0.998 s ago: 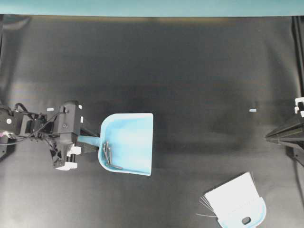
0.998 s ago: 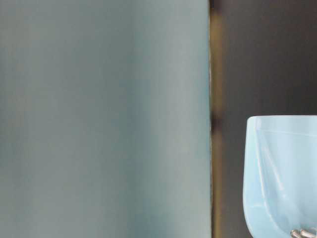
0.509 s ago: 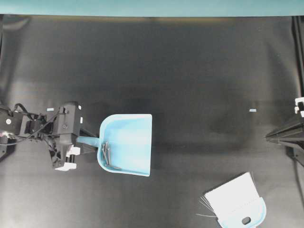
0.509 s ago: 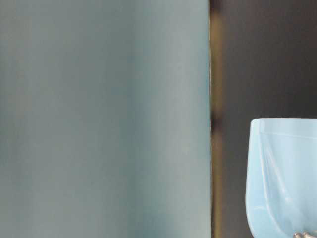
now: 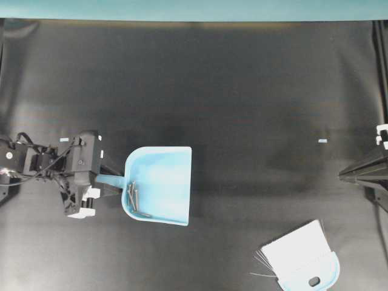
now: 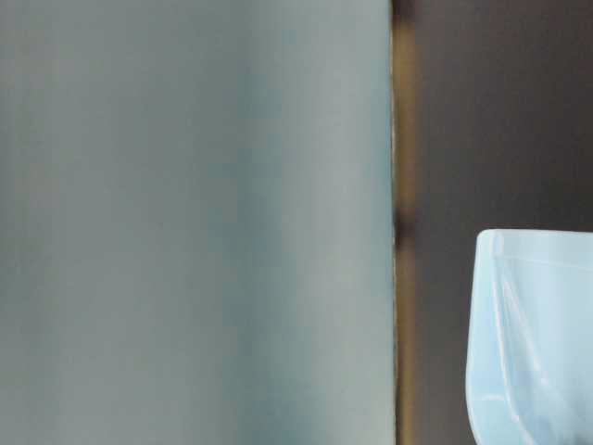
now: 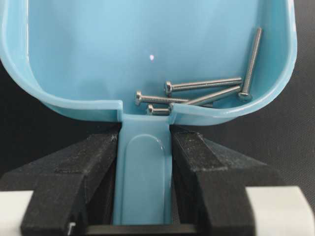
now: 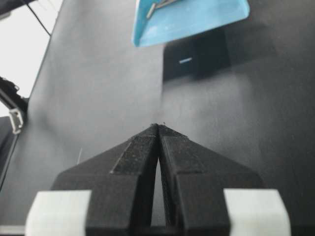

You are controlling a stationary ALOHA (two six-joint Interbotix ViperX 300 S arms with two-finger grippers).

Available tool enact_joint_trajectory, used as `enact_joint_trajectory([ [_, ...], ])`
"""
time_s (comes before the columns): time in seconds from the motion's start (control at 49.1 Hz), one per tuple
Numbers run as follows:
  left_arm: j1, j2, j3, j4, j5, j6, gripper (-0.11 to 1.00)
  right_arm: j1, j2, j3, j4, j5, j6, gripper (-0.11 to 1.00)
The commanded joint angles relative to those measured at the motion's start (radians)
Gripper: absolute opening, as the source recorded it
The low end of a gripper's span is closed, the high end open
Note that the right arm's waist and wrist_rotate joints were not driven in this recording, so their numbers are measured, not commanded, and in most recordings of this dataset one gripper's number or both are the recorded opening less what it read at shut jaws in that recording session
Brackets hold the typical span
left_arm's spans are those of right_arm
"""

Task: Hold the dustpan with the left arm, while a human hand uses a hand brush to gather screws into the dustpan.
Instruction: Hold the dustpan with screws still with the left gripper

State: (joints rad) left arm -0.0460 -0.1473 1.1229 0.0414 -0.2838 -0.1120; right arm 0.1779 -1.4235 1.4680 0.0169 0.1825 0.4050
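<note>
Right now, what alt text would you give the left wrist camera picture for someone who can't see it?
The left gripper is shut on the handle of a light blue dustpan seen close up. Four or so silvery screws lie against its back wall, over a black table.

Overhead light is even and dim on the dark counter [image 5: 242, 91]. The table-level view is blurred. A small glare spot marks the dustpan [image 7: 152, 49].
</note>
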Motion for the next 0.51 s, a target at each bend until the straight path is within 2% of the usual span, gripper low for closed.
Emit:
enact_joint_trajectory([
  [0.0,-0.006,-0.012,0.002,0.005,-0.002,0.000,0.30,0.000,0.005,-0.005,0.000,-0.003,0.000,0.00],
  [0.489,-0.006,-0.021,0.020,0.005,0.025,0.000,0.30,0.000,0.003,-0.005,-0.002,-0.002,-0.002,0.00],
])
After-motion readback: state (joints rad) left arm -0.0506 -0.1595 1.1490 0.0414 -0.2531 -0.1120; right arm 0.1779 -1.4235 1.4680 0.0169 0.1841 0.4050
